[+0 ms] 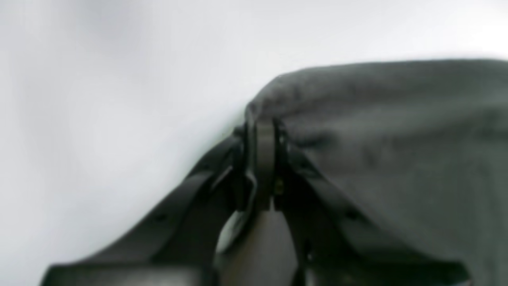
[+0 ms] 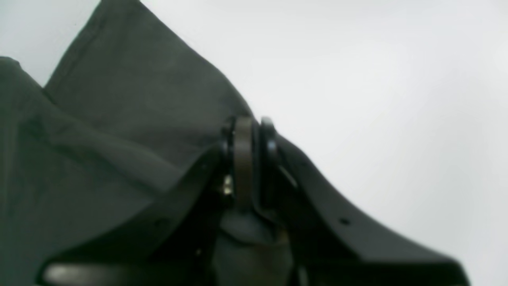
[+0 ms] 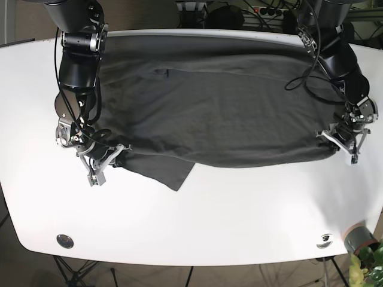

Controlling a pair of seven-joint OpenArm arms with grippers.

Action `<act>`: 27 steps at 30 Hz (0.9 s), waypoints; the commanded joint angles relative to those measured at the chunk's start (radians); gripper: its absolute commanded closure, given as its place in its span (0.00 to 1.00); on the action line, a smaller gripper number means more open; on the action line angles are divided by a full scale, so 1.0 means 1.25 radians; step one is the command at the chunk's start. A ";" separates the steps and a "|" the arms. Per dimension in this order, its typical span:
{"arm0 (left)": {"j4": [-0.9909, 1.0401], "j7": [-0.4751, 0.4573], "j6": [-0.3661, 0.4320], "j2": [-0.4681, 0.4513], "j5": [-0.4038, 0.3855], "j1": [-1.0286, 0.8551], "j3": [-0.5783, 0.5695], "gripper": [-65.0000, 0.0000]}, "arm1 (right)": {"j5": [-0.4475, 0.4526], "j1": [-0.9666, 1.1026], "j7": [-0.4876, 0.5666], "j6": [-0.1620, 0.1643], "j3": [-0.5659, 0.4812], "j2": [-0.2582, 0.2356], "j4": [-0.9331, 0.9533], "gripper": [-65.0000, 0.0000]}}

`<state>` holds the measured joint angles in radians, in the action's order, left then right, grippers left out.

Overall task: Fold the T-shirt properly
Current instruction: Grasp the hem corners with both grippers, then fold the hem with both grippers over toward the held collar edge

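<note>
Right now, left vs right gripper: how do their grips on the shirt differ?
The left gripper pinches a rounded, bunched corner of the T-shirt; the right gripper pinches an edge below a flat pointed flap. Near the right gripper a flap of cloth sticks out along the near edge; near the left gripper the edge runs smooth. Shared: both are shut on cloth, low over the white table.

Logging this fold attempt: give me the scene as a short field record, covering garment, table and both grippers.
garment: dark grey T-shirt, spread wide, near edge doubled over
loose part: sleeve sticking out at the near edge
surface: white table
left gripper: shut on a shirt corner
right gripper: shut on the shirt edge at the opposite end
</note>
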<state>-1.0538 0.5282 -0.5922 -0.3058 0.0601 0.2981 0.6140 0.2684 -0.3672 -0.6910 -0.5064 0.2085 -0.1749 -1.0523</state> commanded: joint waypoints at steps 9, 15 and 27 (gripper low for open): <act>-0.131 -0.022 -0.080 -0.021 -0.011 0.015 0.000 1.00 | 0.011 -0.025 -0.044 -0.004 0.004 -0.030 -0.124 0.97; -0.186 -0.022 -0.085 -0.020 -0.011 -0.002 0.004 1.00 | 0.013 0.012 -0.122 -0.003 0.024 -0.036 -0.260 0.97; -0.218 0.022 -0.085 -0.024 -0.036 -0.080 0.058 1.00 | 0.017 0.169 -0.241 -0.010 0.154 -0.002 -0.516 0.97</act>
<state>-1.3018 0.5560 -0.7097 -0.3073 0.0216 0.1890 0.6678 0.2844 -0.1558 -0.9962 -0.5175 0.3817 -0.1791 -1.6245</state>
